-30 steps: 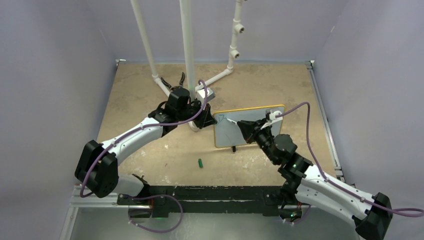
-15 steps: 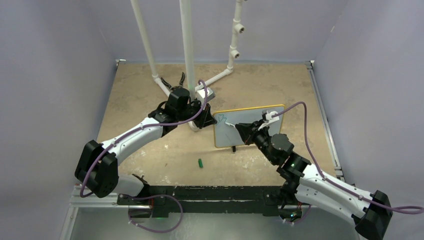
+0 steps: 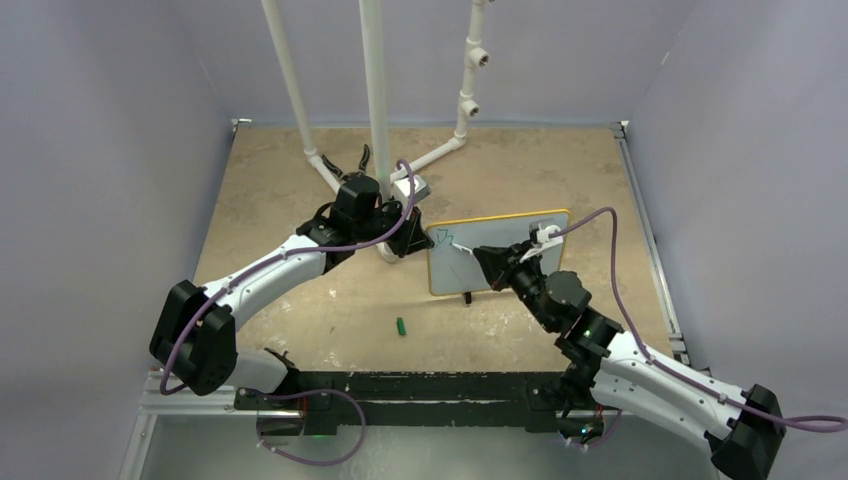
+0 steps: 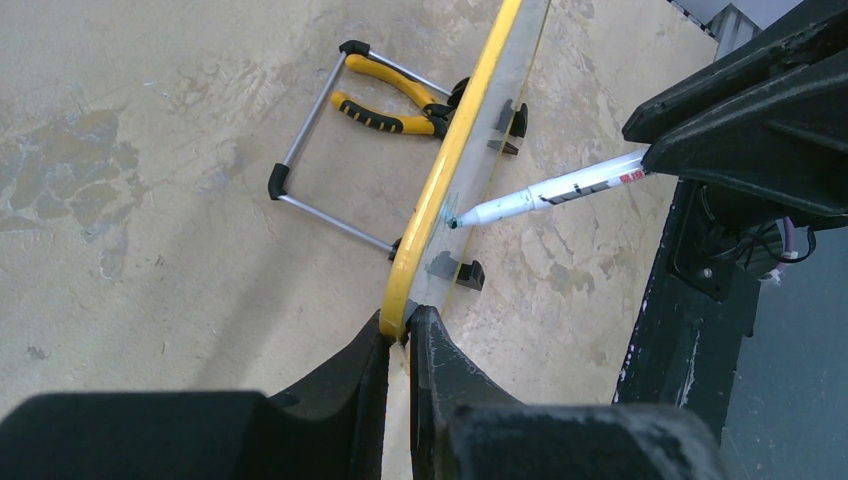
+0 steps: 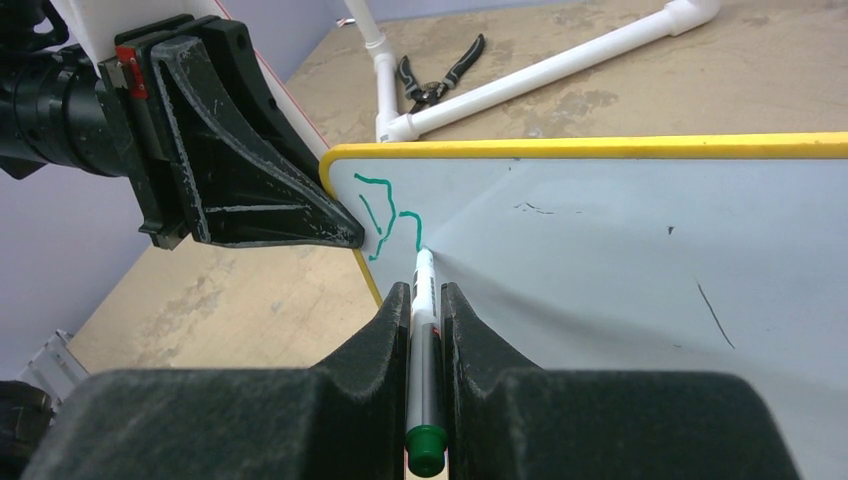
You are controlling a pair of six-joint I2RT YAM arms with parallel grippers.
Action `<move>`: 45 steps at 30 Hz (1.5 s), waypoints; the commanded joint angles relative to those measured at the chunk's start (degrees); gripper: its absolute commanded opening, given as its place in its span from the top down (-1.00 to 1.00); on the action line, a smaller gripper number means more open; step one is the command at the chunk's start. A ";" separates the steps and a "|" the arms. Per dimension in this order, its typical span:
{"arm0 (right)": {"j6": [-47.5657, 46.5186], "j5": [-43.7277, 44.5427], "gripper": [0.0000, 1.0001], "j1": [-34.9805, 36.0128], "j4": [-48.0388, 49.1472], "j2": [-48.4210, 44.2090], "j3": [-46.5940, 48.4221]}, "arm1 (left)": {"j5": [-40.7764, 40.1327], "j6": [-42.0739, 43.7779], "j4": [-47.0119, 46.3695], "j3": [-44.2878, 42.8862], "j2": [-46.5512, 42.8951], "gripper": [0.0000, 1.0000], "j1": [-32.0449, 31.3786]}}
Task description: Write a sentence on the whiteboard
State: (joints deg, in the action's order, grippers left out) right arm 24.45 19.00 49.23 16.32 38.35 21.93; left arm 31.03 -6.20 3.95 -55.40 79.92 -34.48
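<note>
- The whiteboard point(image 3: 450, 272) stands tilted near the middle of the tan surface point(image 3: 290, 190), in the same spot as a second ago.
- The left end effector point(image 4: 400, 330) is still clenched on the board's yellow-rimmed left edge. The left arm has not moved across the three top views.
- The right end effector point(image 5: 425, 295) is clamped on a white marker point(image 5: 424, 285), whose green rear end points back at the wrist camera.
- The marker tip touches the board face near its upper left corner, just beside the left end effector's fingers.
- The sentence point(image 5: 385, 205) is only a few green strokes so far, close to that corner. The tip sits at the end of the rightmost stroke.
- Compared with half a second ago, the right arm's wrist and forearm have shifted slightly and its purple cable point(image 3: 612, 260) arcs a little differently. The tip has barely moved.
- A small green cap point(image 3: 401, 326) lies on the surface in front of the board, unmoved.
</note>
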 commanded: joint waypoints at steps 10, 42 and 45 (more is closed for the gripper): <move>0.21 5.24 1.00 -0.19 3.28 -2.13 -1.28 | -1.49 1.62 -1.19 0.38 -0.20 1.00 0.98; 0.50 3.70 1.00 -0.19 0.33 -5.38 -2.12 | -1.49 1.62 -1.13 0.33 -0.23 1.00 0.95; 0.34 2.95 1.00 -0.19 0.91 -7.37 -2.57 | -1.49 1.67 -1.18 0.35 -0.29 1.00 0.92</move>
State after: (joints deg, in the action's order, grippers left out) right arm 26.00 22.79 49.21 14.98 33.10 20.03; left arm 31.16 -6.20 3.95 -55.40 79.92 -34.48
